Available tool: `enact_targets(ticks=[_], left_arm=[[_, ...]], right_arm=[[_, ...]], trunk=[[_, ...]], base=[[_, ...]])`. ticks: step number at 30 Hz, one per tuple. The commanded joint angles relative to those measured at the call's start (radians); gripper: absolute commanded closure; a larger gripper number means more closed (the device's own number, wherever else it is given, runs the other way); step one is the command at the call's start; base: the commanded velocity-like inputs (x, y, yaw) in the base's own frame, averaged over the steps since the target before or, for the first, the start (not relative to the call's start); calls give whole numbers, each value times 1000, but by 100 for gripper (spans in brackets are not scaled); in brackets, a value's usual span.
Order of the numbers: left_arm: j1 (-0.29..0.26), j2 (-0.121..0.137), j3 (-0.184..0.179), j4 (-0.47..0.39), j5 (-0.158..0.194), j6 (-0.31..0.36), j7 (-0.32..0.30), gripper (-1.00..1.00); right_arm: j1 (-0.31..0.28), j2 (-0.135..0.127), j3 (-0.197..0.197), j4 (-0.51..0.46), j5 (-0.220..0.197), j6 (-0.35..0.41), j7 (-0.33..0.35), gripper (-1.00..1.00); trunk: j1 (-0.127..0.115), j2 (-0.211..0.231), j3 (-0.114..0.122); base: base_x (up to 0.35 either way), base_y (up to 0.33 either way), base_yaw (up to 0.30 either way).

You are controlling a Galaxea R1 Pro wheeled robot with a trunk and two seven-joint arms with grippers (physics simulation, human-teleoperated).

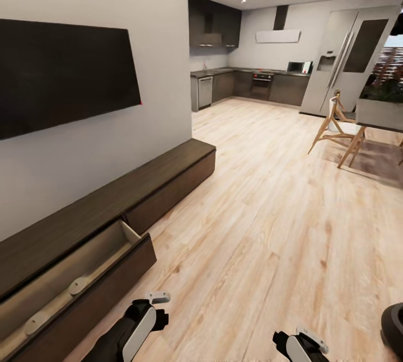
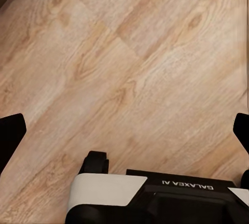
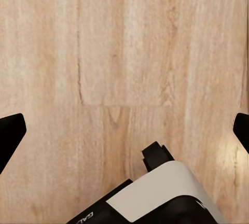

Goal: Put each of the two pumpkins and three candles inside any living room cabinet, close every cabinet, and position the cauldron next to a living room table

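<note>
The cabinet (image 1: 112,205) is the long, low dark-brown unit along the left wall. Its near drawer (image 1: 84,272) stands pulled out, pale beige inside. Two small pale shapes (image 1: 78,285) lie on the drawer's floor; I cannot tell whether they are candles. A dark round shape (image 1: 394,323) is cut off by the picture's right edge and may be the cauldron. The pumpkins are out of view. My left gripper (image 2: 124,130) and right gripper (image 3: 124,130) both hang open over bare wooden floor, holding nothing. The left arm (image 1: 137,323) is beside the open drawer.
A black TV (image 1: 61,76) hangs on the wall above the cabinet. Light wooden floor (image 1: 257,205) stretches ahead to a dark kitchen (image 1: 252,82) and a fridge (image 1: 347,60). Wooden chairs (image 1: 333,127) and a dining table stand at the right.
</note>
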Motion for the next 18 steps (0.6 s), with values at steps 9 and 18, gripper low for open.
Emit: enact_targets(ticks=[9, 18], left_arm=[[0, 0, 0, -2, 0, 1, 2, -100], [0, 0, 1, -2, 0, 1, 4, -100]], right_arm=[[0, -14, -1, 15, -2, -3, 10, -100], [-1, -15, -2, 41, -1, -33, 35, -100]], trunk=[[0, 0, -10], [0, 0, -19]], base=[[0, 0, -231], [0, 0, -231]])
